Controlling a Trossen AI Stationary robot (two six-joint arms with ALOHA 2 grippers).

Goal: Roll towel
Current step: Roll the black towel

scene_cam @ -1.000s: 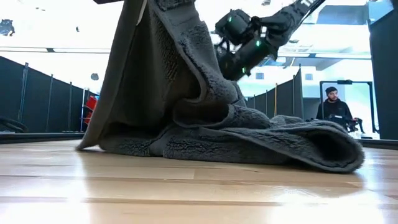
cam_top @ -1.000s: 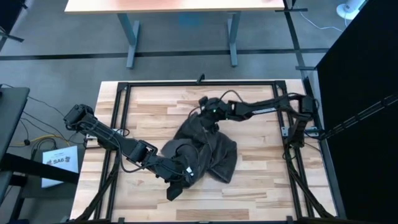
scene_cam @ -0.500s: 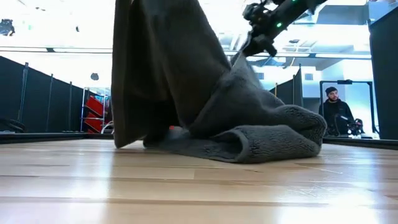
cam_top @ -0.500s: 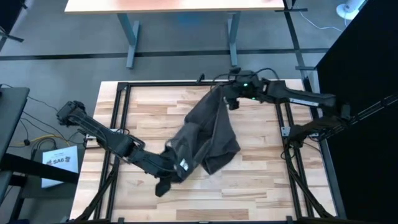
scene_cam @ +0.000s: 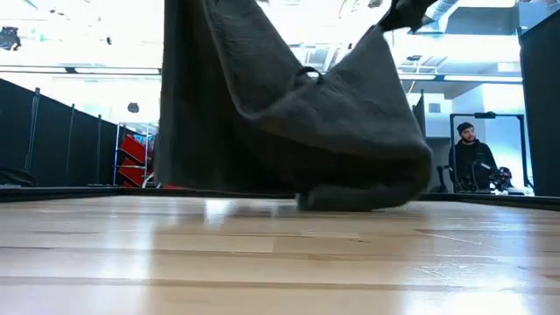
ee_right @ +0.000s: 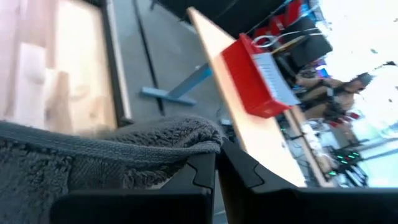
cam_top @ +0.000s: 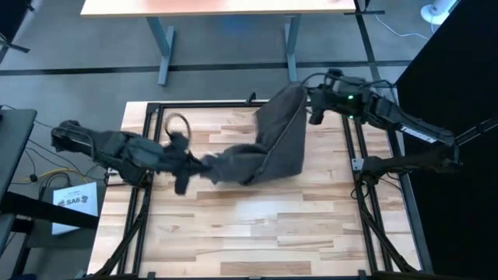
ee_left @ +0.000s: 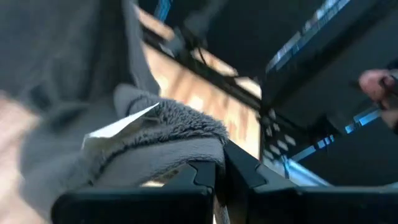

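The dark grey towel (cam_top: 268, 140) is strung between my two grippers above the table's far half. My left gripper (cam_top: 189, 162) is shut on its left end, where a white tag (ee_left: 118, 127) shows, and a short tail (cam_top: 180, 183) hangs below it. My right gripper (cam_top: 310, 99) is shut on the far right corner (cam_top: 296, 89), beside the table's far right corner. In the low view the towel (scene_cam: 289, 105) hangs as a wide sheet, and its lowest fold (scene_cam: 367, 197) seems to rest on the table. My left gripper pinches the towel's edge beside the white tag (ee_left: 186, 140) between its two fingers, coming from the table's left, nearly level. The cloth bunches over the fingertips and runs off toward the other gripper. My right gripper pinches the towel's hemmed edge (ee_right: 186, 140) at its far right corner between its two fingers, coming from the table's right, nearly level. The cloth hangs below the fingers and slopes down toward the table's middle.
A black metal frame (cam_top: 233, 103) runs around the tabletop. Bare wood (cam_top: 257, 233) fills the near half. A loop (cam_top: 177, 124) sticks up by my left gripper. Beyond the table stand a desk with a red box (ee_right: 258, 78) and a person (scene_cam: 472, 157).
Both grippers have risen and drawn apart, still shut on the towel: the left toward the table's left and far edges, the right toward the far right corner. The towel, heaped on the table before, is lifted and spread between them; only its lowest fold stays down.
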